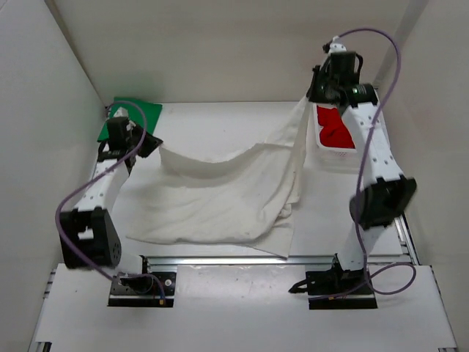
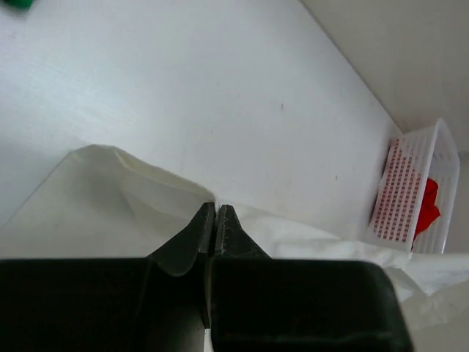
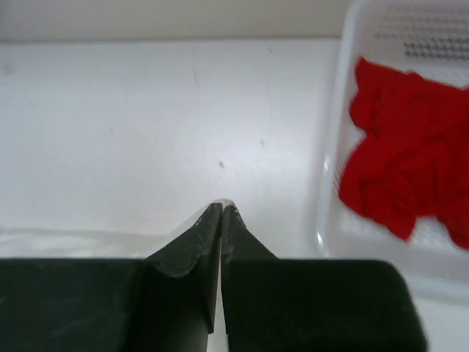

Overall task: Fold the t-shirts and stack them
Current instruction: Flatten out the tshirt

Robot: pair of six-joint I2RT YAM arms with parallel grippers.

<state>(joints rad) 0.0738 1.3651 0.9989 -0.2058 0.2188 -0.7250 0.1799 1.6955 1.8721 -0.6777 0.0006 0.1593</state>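
The white t-shirt (image 1: 220,198) hangs stretched between both grippers, its lower part draped on the table. My left gripper (image 1: 150,143) is shut on its left top corner; in the left wrist view the gripper (image 2: 215,207) pinches the white cloth (image 2: 110,198). My right gripper (image 1: 311,97) is shut on the right top corner, held higher, and a sliver of cloth shows at the gripper's tips (image 3: 222,206). The green t-shirt (image 1: 143,114) lies flat at the back left. The red t-shirt (image 1: 338,128) (image 3: 407,165) lies crumpled in the basket.
A white mesh basket (image 1: 322,152) (image 3: 330,213) (image 2: 432,154) stands at the back right, close to my right gripper. White walls enclose the table on three sides. An aluminium rail (image 1: 220,260) runs along the near edge.
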